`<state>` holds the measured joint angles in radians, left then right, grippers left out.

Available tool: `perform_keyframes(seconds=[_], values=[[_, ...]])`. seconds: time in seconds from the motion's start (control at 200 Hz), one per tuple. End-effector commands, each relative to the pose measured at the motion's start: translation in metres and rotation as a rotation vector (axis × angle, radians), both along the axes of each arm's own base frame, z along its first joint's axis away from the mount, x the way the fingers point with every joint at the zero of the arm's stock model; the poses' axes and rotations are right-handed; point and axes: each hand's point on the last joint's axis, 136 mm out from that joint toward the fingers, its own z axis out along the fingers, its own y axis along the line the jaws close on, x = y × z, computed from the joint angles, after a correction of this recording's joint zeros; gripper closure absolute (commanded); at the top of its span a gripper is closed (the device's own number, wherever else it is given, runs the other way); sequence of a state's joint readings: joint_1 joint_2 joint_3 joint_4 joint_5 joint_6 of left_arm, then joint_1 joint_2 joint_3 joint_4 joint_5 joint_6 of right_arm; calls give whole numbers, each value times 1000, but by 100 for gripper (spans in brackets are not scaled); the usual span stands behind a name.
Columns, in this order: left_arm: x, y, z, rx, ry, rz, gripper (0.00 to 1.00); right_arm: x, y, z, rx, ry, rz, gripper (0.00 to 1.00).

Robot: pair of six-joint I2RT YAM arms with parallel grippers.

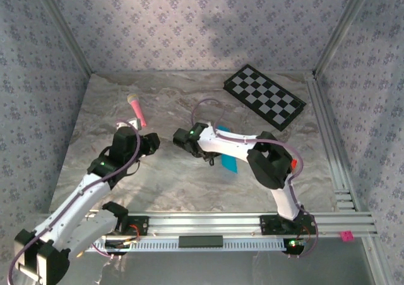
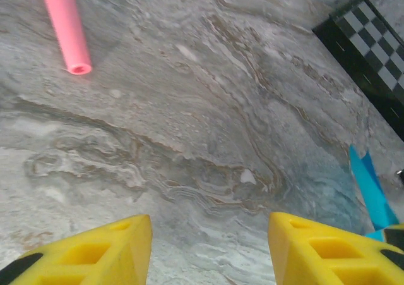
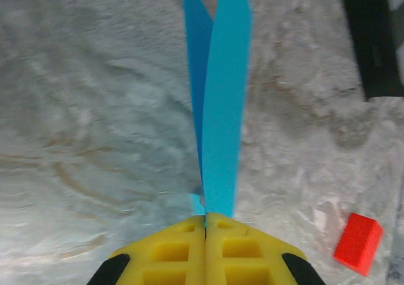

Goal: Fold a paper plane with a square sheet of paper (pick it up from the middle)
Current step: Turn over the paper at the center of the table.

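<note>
Looking from the left first: the left gripper (image 2: 208,250) hung over the bare grey marbled tabletop (image 1: 189,184), its yellow fingers (image 2: 95,253) parted roughly halfway and gripping nothing at all. Just beyond it lay the pink plastic stick (image 1: 137,110) with a pale fuzzy head, touching nothing, and the left wrist view caught its hollow end.

In the middle, the right gripper (image 3: 205,225) had its yellow jaws pressed fully together on the thin bright cyan-blue sheet of paper (image 3: 224,108). The paper was folded lengthwise, so two narrow flaps stuck out ahead of the fingertips in a slim V. From above, it poked out from under the right arm near the table's centre, well apart from the left gripper.

Further right, toward the back, sat the flat black-and-white checkered board (image 1: 265,97), lying at an angle. A small red block (image 3: 358,242) lay on the marble to the right of the right gripper.
</note>
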<state>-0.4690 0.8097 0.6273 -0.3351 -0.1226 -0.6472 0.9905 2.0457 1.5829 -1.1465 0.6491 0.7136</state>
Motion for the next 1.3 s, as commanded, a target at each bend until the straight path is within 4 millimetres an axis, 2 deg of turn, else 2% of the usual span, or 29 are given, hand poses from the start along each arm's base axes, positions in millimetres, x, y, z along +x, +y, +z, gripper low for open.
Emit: perform_keyframes(seconds=[0.0,0.275,0.4,0.485,0.625,0.765,0.785,0.86,0.979,1.029,1.139,1.294], values=[[-6,22,0,12,-17,95,47,-4,26,-9,86,54,17,97],[-10,23,1,-15,-13,100,46,-5,68,-31,284,140,27,94],[-9,19,1,-13,-1,76,45,-5,83,-38,390,187,25,88],[-7,14,-3,-8,26,58,43,-4,95,-30,506,186,56,83],[-4,0,-20,2,151,7,42,-2,107,0,746,147,103,64],[3,-28,-33,-60,235,-88,42,-1,86,24,912,99,96,62],[4,-32,-36,-68,248,-99,42,-7,76,12,912,124,84,62],[7,-48,-41,-110,281,-156,43,-8,68,18,1057,109,65,65],[13,-75,-55,-179,364,-245,44,-6,36,0,1188,115,-66,77],[13,-88,-63,-221,419,-281,48,-6,27,-6,1231,122,-103,82],[13,-118,-74,-287,507,-377,52,-6,18,-17,1297,143,-158,89],[12,-139,-89,-273,579,-434,52,-5,14,-30,1317,172,-183,91]])
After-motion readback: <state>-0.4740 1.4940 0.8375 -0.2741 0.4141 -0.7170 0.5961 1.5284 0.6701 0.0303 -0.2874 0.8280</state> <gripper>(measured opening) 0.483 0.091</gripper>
